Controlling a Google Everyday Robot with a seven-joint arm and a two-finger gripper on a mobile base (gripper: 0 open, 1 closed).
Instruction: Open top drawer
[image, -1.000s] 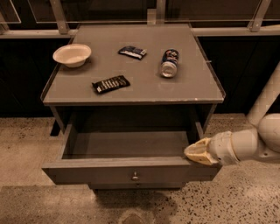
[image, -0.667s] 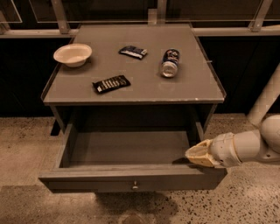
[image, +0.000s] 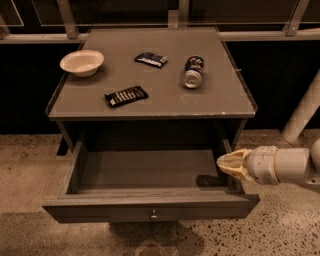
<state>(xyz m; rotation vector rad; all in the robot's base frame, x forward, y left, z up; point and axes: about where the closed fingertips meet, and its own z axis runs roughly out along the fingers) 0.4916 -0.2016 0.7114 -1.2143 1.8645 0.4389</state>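
The top drawer (image: 150, 207) stands pulled far out of the grey cabinet, its inside bare. Its flat grey front faces me with a small round metal knob (image: 154, 215) at its centre. My gripper (image: 223, 162) reaches in from the right and sits over the drawer's right side wall, near the front right corner. Its pale fingers (image: 235, 163) come together to a point and hold nothing.
On the cabinet top (image: 150, 102) lie a white bowl (image: 82, 62) at back left, a dark snack packet (image: 151, 59), a black wrapped bar (image: 126, 96) and a can (image: 193, 72) on its side. Speckled floor (image: 25, 165) surrounds the cabinet. A white post (image: 305, 110) stands at right.
The drawer has slid further out toward me. My gripper has stayed by the drawer's right wall.
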